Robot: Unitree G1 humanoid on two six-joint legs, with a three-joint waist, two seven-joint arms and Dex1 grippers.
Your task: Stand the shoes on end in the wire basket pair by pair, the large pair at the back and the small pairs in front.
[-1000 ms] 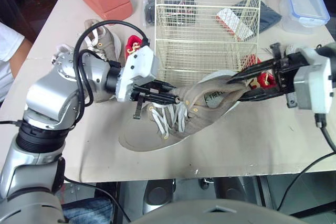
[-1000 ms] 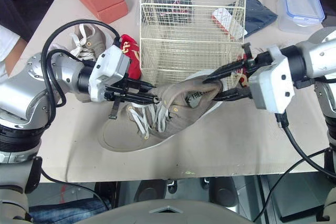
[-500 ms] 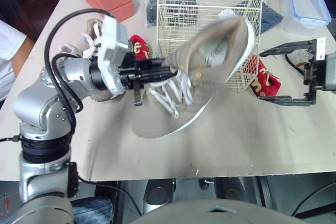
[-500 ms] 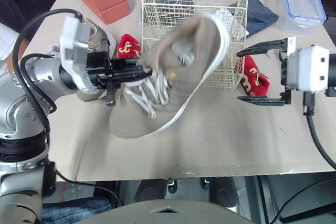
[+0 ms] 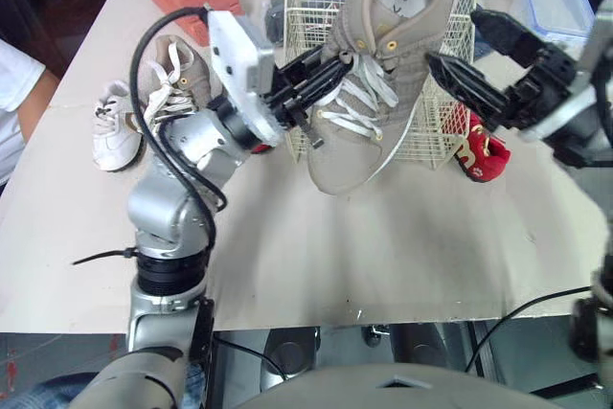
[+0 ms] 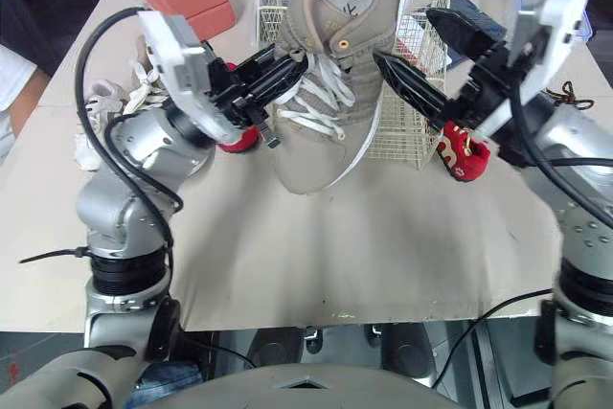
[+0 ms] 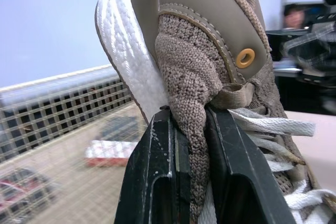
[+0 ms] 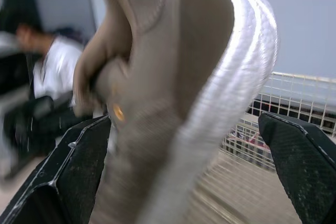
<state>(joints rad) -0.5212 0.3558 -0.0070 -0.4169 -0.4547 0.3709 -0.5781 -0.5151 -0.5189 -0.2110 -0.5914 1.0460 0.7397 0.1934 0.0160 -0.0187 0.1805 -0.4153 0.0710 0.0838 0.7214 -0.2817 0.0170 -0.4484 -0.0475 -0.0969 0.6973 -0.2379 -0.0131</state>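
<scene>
Left gripper (image 5: 326,74) clamped on the lace edge of the big tan shoe (image 5: 378,74), which is toe down, heel up, in front of the wire basket (image 5: 439,131). Right gripper (image 6: 402,35) open, fingers straddling the shoe's far side; can't tell if they touch.

Your big taupe shoe (image 5: 383,64) is cut off at the heel by the top edge, and it covers much of the wire basket (image 5: 450,131) behind it. In the left wrist view, whatever lies in the basket is too blurred to name. The left arm hides all but a sliver of one red shoe (image 6: 239,139). The other red shoe (image 5: 487,155) sits partly behind the right gripper (image 5: 453,37). The right wrist view blurs the shoe and a person (image 8: 47,72).
</scene>
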